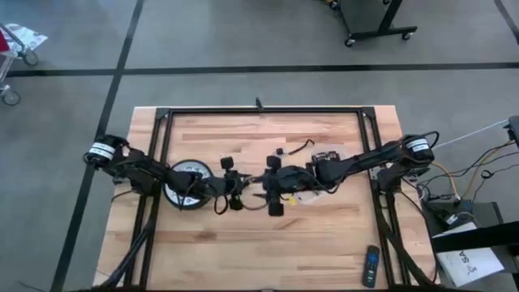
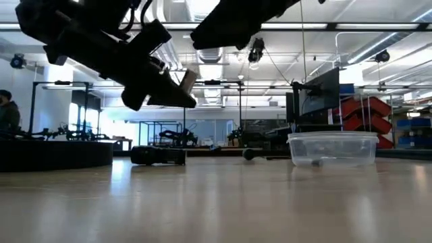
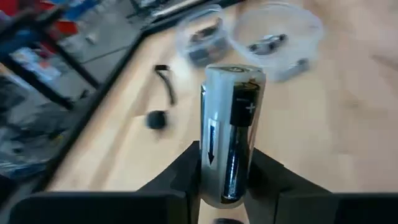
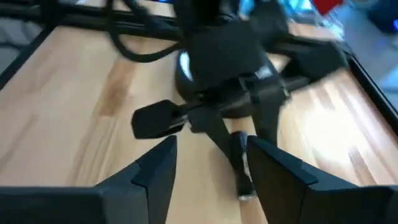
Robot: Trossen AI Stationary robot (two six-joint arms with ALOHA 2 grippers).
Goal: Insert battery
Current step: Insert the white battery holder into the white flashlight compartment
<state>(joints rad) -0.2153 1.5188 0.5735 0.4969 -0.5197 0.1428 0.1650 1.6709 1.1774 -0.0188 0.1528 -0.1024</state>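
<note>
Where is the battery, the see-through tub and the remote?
battery [image 3: 239, 140], left wrist view, middle of its black side.
see-through tub [image 2: 332, 150], low view, front wall.
remote [image 1: 371, 266], high view, middle of its body.

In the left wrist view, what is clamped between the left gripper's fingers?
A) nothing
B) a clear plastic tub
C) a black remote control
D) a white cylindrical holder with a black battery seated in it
D: the left gripper is shut on the white cylindrical holder, whose open side shows a black battery marked with a plus.
</note>
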